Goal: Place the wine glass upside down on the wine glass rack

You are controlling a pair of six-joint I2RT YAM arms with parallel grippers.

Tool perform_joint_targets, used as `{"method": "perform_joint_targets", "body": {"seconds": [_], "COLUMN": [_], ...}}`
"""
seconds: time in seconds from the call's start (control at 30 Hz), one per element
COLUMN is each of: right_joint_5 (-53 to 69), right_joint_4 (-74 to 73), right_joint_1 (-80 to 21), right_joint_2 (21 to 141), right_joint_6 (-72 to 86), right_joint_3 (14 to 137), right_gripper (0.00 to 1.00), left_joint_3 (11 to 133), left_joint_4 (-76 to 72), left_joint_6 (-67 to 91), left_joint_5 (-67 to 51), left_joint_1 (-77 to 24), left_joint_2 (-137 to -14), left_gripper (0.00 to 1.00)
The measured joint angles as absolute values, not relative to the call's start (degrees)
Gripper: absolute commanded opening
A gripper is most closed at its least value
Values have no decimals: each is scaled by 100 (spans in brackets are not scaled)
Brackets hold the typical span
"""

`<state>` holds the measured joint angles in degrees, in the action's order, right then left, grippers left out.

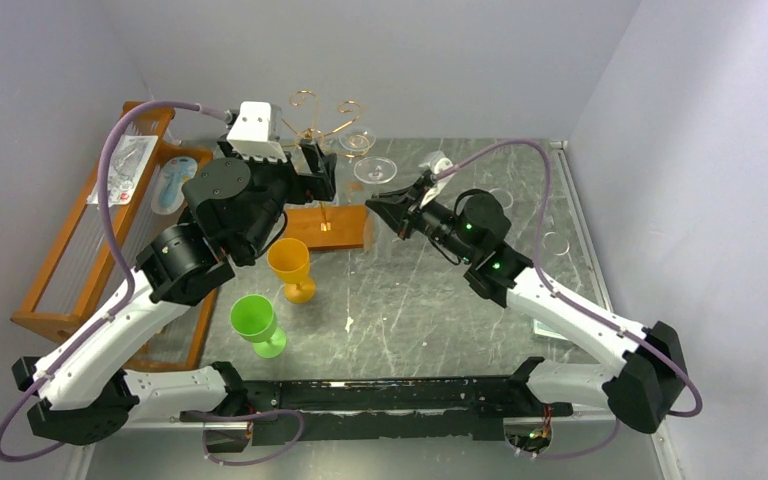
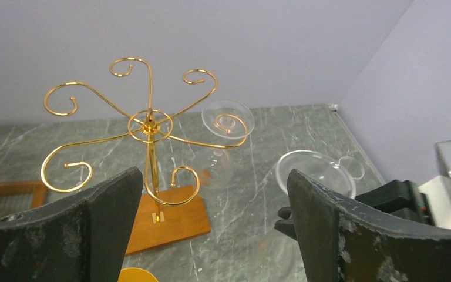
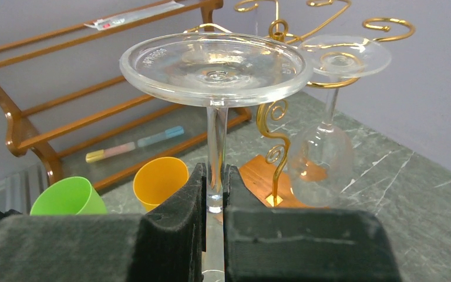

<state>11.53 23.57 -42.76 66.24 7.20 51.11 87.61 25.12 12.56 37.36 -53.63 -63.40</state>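
The gold wire rack (image 1: 322, 122) stands on its brown wooden base (image 1: 330, 226) at the back of the table; it also shows in the left wrist view (image 2: 149, 124) and the right wrist view (image 3: 274, 125). One clear wine glass (image 2: 227, 121) hangs upside down on a scroll arm (image 3: 330, 111). My right gripper (image 1: 401, 207) (image 3: 214, 189) is shut on the stem of a second clear wine glass (image 3: 216, 66), held foot up just right of the rack (image 1: 375, 170) (image 2: 314, 170). My left gripper (image 1: 315, 175) (image 2: 214, 235) is open and empty beside the rack.
An orange plastic goblet (image 1: 290, 264) (image 3: 158, 179) and a green one (image 1: 254, 320) (image 3: 67, 198) stand in front of the rack's base. A large wooden shelf (image 1: 70, 250) with ribbed clear panels fills the left side. Walls close in at the back and right.
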Motion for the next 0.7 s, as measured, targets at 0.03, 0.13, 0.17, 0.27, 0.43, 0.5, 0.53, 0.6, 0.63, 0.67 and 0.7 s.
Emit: {"method": "perform_joint_targets", "body": {"seconds": [0.03, 0.13, 0.17, 0.27, 0.43, 0.5, 0.53, 0.6, 0.63, 0.67, 0.7], "right_joint_5": [1192, 1275, 1299, 1376, 1251, 1129, 1057, 878, 770, 659, 580], "right_joint_4": [2405, 2440, 2462, 2604, 2941, 2980, 3004, 3055, 3059, 3061, 3072], "right_joint_1": [-4276, -4276, -4278, -4285, -4392, -4460, -4501, -4589, -4633, -4672, -4696], "right_joint_2": [6729, 7098, 7214, 7550, 8187, 8440, 8562, 8792, 8875, 8936, 8986], "right_joint_6": [709, 650, 644, 657, 777, 819, 843, 886, 902, 917, 932], "right_joint_3": [5137, 5301, 5356, 5511, 5924, 6128, 6228, 6383, 6427, 6453, 6462], "right_gripper": [0, 0, 0, 0, 0, 0, 0, 0, 0, 0, 0], "left_joint_3": [8785, 8790, 8790, 8753, 8525, 8462, 8455, 8455, 8458, 8458, 8458], "left_joint_4": [2508, 2471, 2458, 2351, 2102, 2069, 2071, 2062, 2071, 2095, 2104], "left_joint_6": [1236, 1144, 1122, 1057, 915, 875, 869, 871, 880, 891, 904], "left_joint_5": [3747, 3800, 3828, 3892, 3981, 4007, 4025, 4040, 4045, 4042, 4036], "left_joint_1": [-5363, -5363, -5363, -5363, -5363, -5363, -5363, -5363, -5363, -5363, -5363], "left_joint_2": [-6340, -6261, -6215, -6014, -5579, -5492, -5465, -5450, -5454, -5463, -5468], "left_gripper": [97, 97, 97, 97, 97, 97, 96, 94, 94, 94, 94]}}
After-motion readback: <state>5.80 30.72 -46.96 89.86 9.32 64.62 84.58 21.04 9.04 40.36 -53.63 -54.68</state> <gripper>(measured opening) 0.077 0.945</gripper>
